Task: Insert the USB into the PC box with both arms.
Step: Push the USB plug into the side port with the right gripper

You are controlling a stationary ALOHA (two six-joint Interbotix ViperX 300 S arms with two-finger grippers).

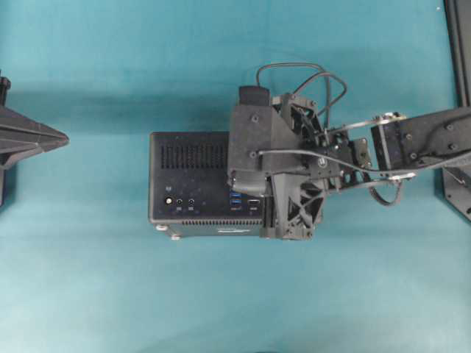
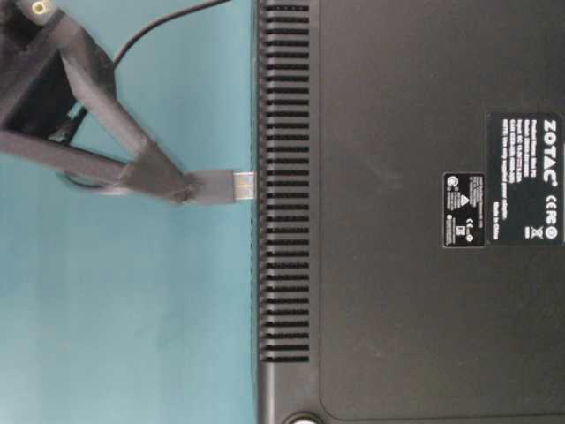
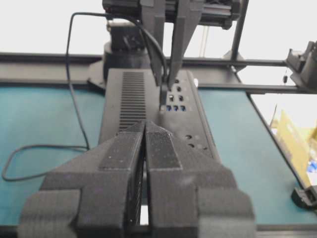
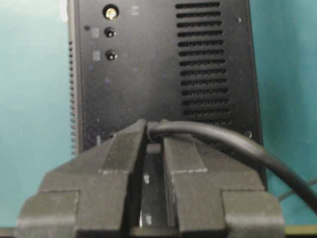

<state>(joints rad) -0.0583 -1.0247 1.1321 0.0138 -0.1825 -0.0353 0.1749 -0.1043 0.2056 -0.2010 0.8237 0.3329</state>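
Note:
The PC box (image 1: 188, 184) lies in the middle of the teal table, its port face up, with blue ports (image 3: 176, 107) showing. My right gripper (image 4: 153, 126) hangs over that face, shut on the USB plug (image 2: 221, 186). The plug's silver tip reaches the box's face (image 2: 282, 185) near the blue ports. The USB cable (image 4: 223, 139) leaves the pinch to the right and loops behind the arm (image 1: 294, 70). My left gripper (image 3: 145, 126) is shut and holds nothing. It stays at the table's left edge (image 1: 44, 137), apart from the box and pointing at it.
A slack stretch of cable (image 3: 74, 99) lies on the table beside the box. Black frame rails (image 1: 460, 44) run along the right edge. Silver feet (image 1: 162, 229) stick out of the box's near side.

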